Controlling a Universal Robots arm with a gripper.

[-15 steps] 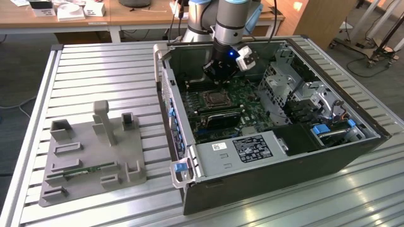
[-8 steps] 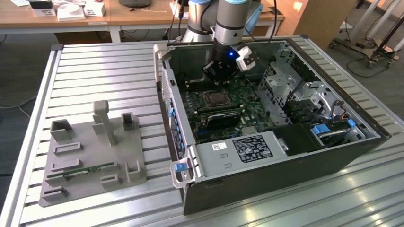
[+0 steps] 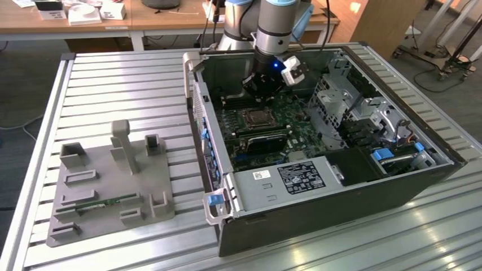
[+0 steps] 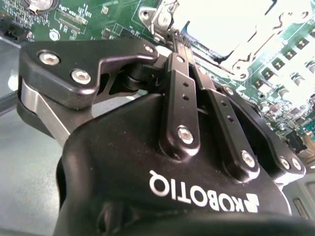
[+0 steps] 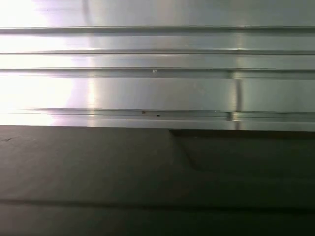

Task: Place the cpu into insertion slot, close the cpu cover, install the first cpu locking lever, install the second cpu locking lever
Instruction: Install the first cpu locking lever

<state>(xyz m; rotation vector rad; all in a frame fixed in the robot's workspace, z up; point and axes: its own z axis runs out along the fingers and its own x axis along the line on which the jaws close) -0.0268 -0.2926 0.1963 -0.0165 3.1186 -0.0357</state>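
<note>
Reaching down into the open computer case [image 3: 391,186], your gripper [image 3: 262,87] hangs over the green motherboard [image 3: 290,110], close above the insertion slot [image 3: 256,117]. In the exterior view the slot sits just nearer the camera than the gripper, with the two almost overlapping.

In the second wrist view the fingers [image 4: 178,83] are drawn narrow and lie side by side with no gap you can see. The gripper [image 4: 176,39] ends right at the corner of the insertion slot [image 4: 231,29], beside a silvery metal tab [image 4: 161,17]. Nothing is pinched between the tips, but you can't tell whether they touch the tab.

The relation to watch is that the slot lies off to the right of the fingertips in that view, not straight ahead along the fingers' long axis.

The slot's middle is a bright silvery blur, so judge the cpu [image 4: 221,19] as already seated. The cpu cover [image 4: 248,49] looks to be lying flat around it. Whether either locking lever is latched isn't readable.

The case lies on its side on the slatted aluminium surface [image 3: 121,84], and a grey fixture block [image 3: 105,186] stands well apart on the exterior view's left. The first wrist view gives you the surface slats [image 5: 157,88] past a dark edge.
</note>
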